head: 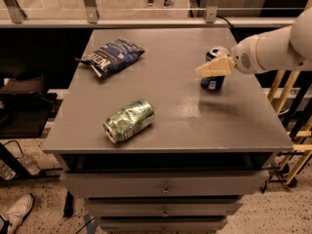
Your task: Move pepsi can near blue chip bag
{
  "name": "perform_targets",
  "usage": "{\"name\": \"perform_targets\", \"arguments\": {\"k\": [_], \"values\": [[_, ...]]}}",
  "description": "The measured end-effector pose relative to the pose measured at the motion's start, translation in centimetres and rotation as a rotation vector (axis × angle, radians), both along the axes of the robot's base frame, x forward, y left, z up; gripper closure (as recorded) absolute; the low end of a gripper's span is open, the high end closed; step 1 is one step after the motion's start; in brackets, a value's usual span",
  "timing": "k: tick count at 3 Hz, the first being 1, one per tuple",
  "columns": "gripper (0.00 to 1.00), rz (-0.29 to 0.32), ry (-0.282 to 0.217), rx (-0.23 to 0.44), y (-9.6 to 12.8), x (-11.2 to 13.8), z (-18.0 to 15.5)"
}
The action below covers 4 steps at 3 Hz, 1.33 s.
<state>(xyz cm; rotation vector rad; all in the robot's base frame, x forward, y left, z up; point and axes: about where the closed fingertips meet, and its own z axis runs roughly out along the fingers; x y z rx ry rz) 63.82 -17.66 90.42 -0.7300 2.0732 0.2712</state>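
The pepsi can (213, 82) stands upright at the right side of the grey cabinet top (175, 106), dark blue with a silver top. My gripper (213, 67) reaches in from the right on a white arm, and its cream fingers cover the can's middle. The blue chip bag (113, 55) lies flat at the far left of the top, well apart from the can.
A crushed green and silver can (129, 121) lies on its side near the front left. Drawers sit below the top. A railing and glass run behind it, a yellow frame (292, 106) stands to the right, and a shoe (14, 213) lies on the floor at lower left.
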Motion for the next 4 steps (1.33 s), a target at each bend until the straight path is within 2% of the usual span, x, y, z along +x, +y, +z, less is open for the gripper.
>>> {"name": "perform_targets", "arguments": {"k": [2, 3, 4], "values": [[0.65, 0.027, 0.003, 0.011, 1.8, 1.2, -1.4], [0.87, 0.052, -0.035, 0.014, 2.1, 1.7, 0.5], [1.00, 0.075, -0.090, 0.019, 1.8, 2.0, 3.5]]}}
